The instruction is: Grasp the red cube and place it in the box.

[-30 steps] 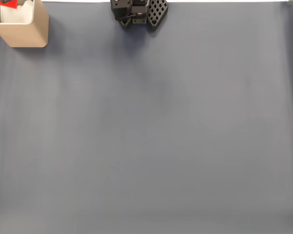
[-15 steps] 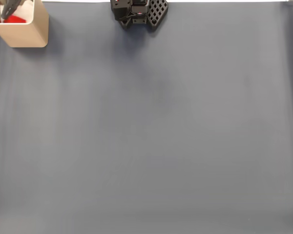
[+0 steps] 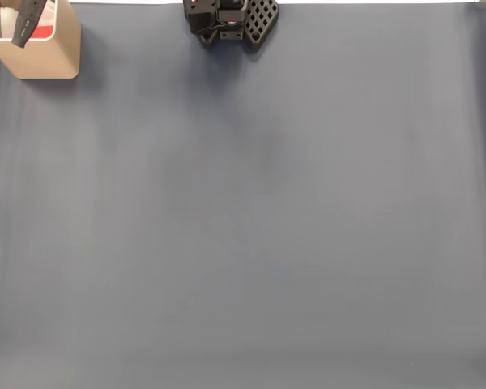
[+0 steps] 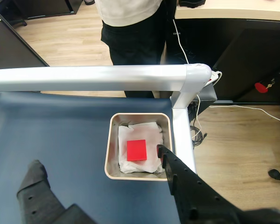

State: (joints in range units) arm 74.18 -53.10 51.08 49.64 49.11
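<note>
One red cube (image 4: 136, 150) lies flat inside the box (image 4: 113, 140) on whitish lining, at counter (image 4: 60, 130) corner. Note gripper (image 4: 97, 162) above box w/ jaws spread wide, empty; right finger (image 4: 177, 179) overlaps box rim.

The small red cube (image 4: 136, 150) lies flat on whitish paper inside the tan, round-cornered box (image 4: 111, 140), near its middle.

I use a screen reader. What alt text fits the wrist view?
A red cube lies on white padding inside a tan box on a dark blue table. The open claw hovers above, empty.
</note>
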